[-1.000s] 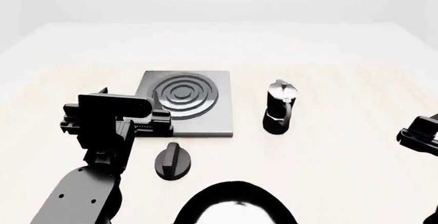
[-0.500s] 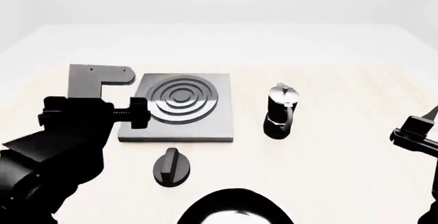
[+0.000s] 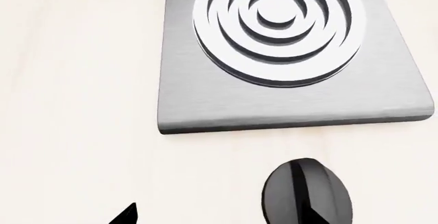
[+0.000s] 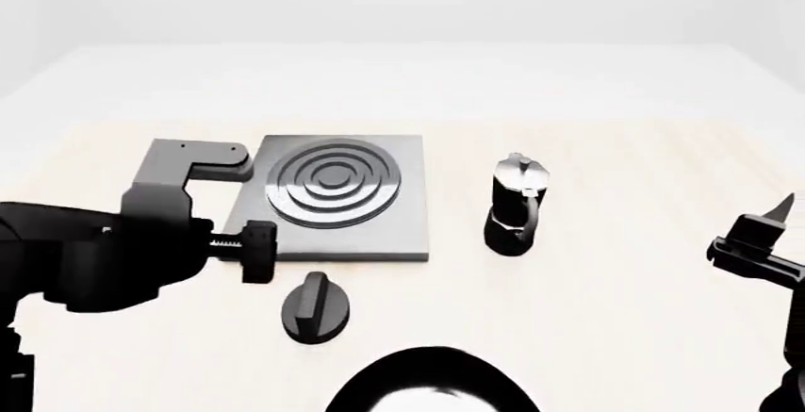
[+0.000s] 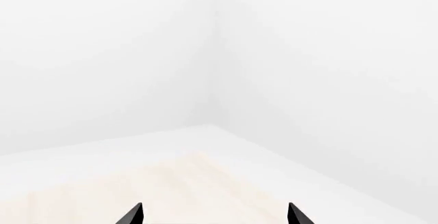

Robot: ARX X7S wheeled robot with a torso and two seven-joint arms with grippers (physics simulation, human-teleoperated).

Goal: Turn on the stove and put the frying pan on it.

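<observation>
The stove [image 4: 334, 195] is a dark-grey square slab with ring coils, lying left of the table's centre; the left wrist view shows it as the stove [image 3: 287, 55] too. Its round black knob [image 4: 315, 306] sits apart, just in front of the slab. My left gripper [image 4: 258, 252] hovers left of the knob, open and empty. In the left wrist view the left gripper [image 3: 219, 219] has one fingertip over the knob [image 3: 308, 198]. The frying pan [image 4: 428, 384] shows partly at the bottom edge. My right gripper [image 4: 767, 228] is open at far right, and the right gripper [image 5: 214, 216] faces a wall corner.
A black-and-silver moka pot [image 4: 516, 205] stands upright to the right of the stove. The pale wooden table [image 4: 604, 129] stretches back to a white wall. My left arm's bulk [image 4: 89, 261] fills the left side.
My left arm has swung nearer and lower, bringing its gripper from beside the stove's left edge down toward the knob. The right gripper has barely shifted.
</observation>
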